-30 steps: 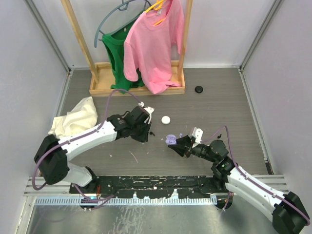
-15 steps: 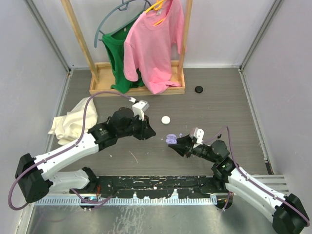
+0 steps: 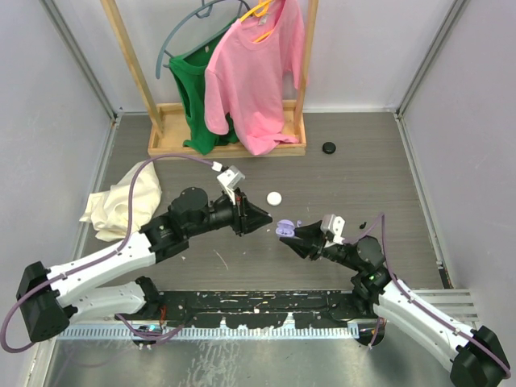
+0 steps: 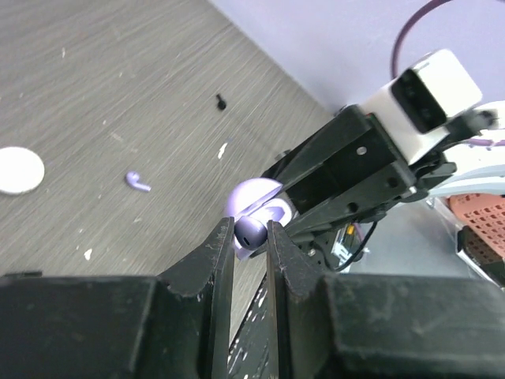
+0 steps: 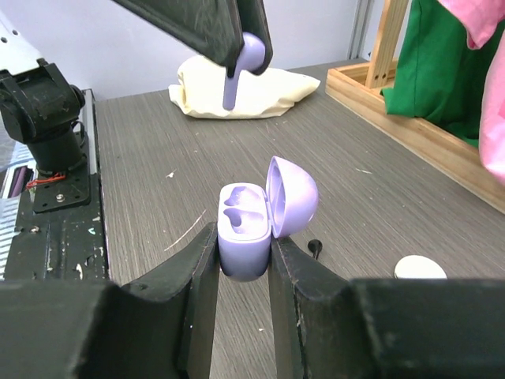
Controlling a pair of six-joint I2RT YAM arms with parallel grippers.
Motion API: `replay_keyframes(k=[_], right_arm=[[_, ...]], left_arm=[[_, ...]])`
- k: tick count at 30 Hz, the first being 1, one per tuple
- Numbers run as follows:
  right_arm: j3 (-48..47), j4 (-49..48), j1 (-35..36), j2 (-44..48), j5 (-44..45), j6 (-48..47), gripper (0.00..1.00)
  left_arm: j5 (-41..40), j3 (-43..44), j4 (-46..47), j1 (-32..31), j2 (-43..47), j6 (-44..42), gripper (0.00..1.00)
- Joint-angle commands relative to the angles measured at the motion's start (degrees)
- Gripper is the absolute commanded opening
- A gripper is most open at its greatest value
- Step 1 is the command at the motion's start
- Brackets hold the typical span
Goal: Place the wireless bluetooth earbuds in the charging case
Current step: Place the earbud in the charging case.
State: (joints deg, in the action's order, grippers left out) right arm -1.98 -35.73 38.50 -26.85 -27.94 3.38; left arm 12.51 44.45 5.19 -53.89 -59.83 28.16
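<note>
Calls for lowering a lilac earbud (image 4: 251, 231) into the open charging case (image 5: 241, 237). Holds that earbud in the left tool (image 3: 263, 218), with jaws narrow and clamped on the bud's head and the stem hanging down, in the air above the case and off to one side of it in the right wrist view. Grips the case by its two sides in the right tool (image 5: 243, 251), with jaws drawn in against it and the lid (image 5: 293, 196) swung back upright. Holds the case well up off the desk (image 5: 142, 158).

To do it well, first line the stem up directly over one well, not over the ridge between the two. Turn the wrist to match the stem to the well's deep slot and the head to its wider cup; probably fits only one way round. Descend slowly and straight, clear of the raised lid. Hold the case level and motionless meanwhile. Open the jaws only after seating the bud flush, to avoid losing so small and smooth a thing by an early drop.

Shows two moulded wells inside the case, both empty, and nothing in the lid. Leaves a second lilac earbud (image 4: 138, 181) and a black earbud (image 4: 221, 101) loose on the desk, outside any container, with a white disc (image 4: 17, 170) lying nearby.
</note>
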Motion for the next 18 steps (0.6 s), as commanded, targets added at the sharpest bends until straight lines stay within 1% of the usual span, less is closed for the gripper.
replay_keyframes(k=[1,10,18], right_arm=[[0.0,-6.0,0.1,0.7,-1.4,0.9,0.01],[0.5,-7.6,0.1,2.0,-2.2,2.3,0.01],[0.7,-7.4,0.1,3.4,-2.2,2.7,0.01]], left_arm=[[2.8,-0.9,10.9,-1.2,2.3,0.7,0.18],[2.3,-1.5,19.4,-6.5,-2.2,-2.5,0.17],[1.8,-2.5,23.1,-8.4,-4.1,-8.2,0.17]])
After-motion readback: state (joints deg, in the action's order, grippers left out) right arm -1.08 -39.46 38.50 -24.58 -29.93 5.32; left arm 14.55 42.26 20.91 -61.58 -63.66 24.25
